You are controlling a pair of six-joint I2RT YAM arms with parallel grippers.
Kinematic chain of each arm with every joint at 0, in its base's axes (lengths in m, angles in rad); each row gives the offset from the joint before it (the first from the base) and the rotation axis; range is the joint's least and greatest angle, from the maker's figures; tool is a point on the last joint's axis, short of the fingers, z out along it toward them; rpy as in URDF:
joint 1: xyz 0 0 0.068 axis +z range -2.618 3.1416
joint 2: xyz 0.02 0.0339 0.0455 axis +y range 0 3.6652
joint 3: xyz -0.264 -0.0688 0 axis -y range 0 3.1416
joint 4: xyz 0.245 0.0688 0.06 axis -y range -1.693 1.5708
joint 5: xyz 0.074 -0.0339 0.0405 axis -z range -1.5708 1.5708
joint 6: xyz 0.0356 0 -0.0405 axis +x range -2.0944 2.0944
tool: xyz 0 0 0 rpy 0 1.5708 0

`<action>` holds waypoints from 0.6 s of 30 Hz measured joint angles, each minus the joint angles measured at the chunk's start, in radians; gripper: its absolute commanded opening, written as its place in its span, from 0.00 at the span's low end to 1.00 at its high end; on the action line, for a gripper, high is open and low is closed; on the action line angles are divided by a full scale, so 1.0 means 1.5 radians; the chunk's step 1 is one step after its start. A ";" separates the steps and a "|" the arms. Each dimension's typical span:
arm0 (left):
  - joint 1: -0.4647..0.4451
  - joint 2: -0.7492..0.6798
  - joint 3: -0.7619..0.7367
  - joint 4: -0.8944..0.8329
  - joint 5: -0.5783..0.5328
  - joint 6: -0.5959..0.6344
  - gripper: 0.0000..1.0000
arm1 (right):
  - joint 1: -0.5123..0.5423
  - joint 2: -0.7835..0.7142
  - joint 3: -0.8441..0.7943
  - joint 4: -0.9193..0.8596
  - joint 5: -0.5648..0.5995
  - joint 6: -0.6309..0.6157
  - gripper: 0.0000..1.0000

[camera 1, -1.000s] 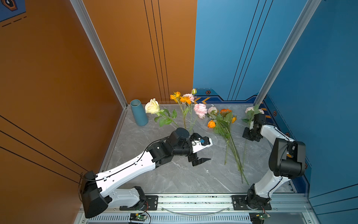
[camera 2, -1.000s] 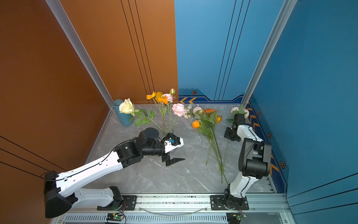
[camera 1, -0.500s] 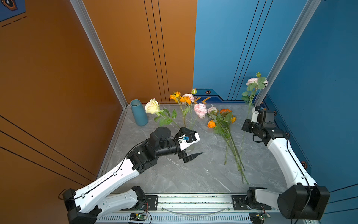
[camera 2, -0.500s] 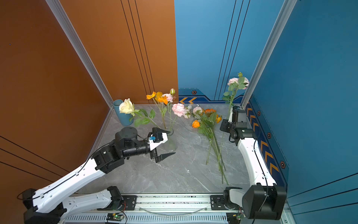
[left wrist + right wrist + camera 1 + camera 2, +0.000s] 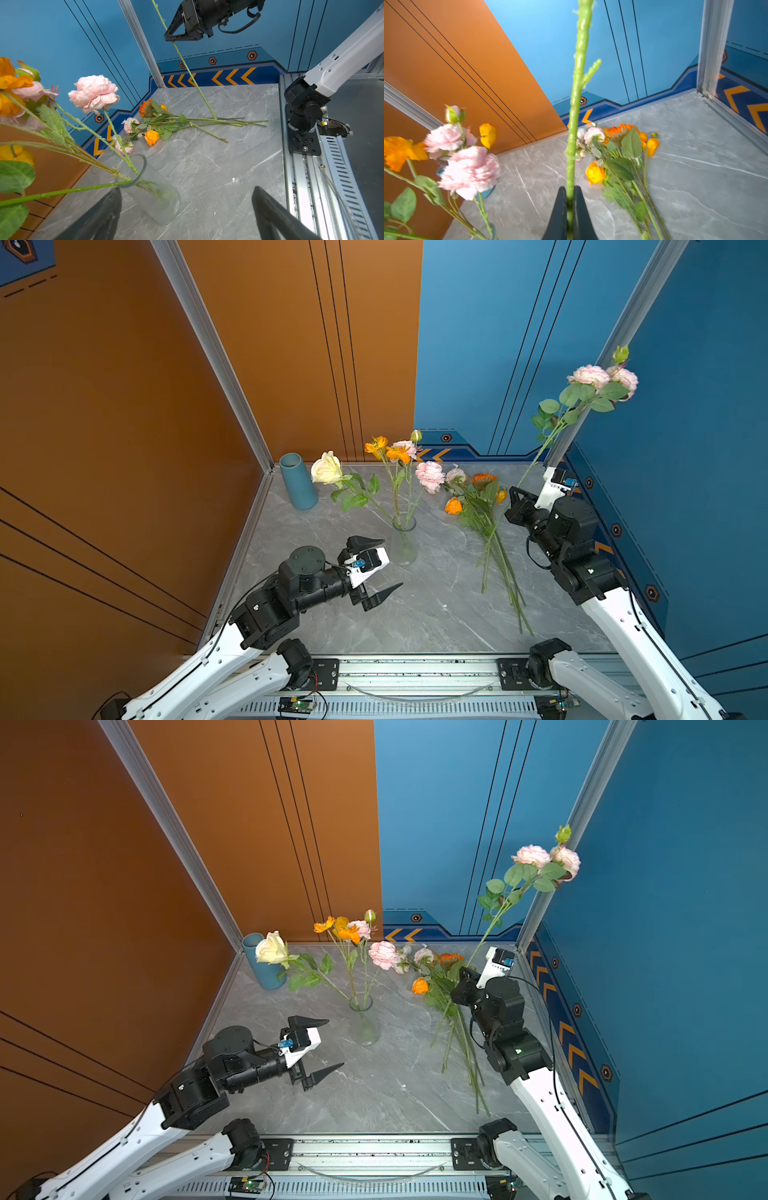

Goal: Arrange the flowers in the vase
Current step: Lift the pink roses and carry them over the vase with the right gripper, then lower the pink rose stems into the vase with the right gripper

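On the grey surface (image 5: 436, 614), loose flowers (image 5: 486, 514) lie fanned out toward 3 o'clock, and the glass vase (image 5: 403, 547) near centre holds several stems. The right end effector (image 5: 569, 188) is clamped on a pink flower (image 5: 598, 381) by its stem, bloom high at 2 o'clock. The left end effector (image 5: 336, 1042), spread wide apart, hovers at the vase's 8 o'clock.

We see the right gripper (image 5: 569, 193) pinching a green stem (image 5: 578, 83) that runs straight upward. Blurred pink blooms (image 5: 469, 170) stand on one side; a loose bunch of flowers (image 5: 623, 164) lies on the grey table (image 5: 706, 176).
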 measured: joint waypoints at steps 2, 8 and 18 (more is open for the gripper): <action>0.017 0.006 -0.001 0.003 0.000 -0.008 0.98 | 0.046 0.019 0.008 0.038 0.030 0.005 0.00; 0.060 0.010 -0.012 0.023 0.014 -0.035 0.98 | 0.175 0.090 0.051 0.158 0.107 -0.020 0.00; 0.077 0.008 -0.020 0.048 0.031 -0.049 0.98 | 0.296 0.189 0.089 0.372 0.192 -0.093 0.00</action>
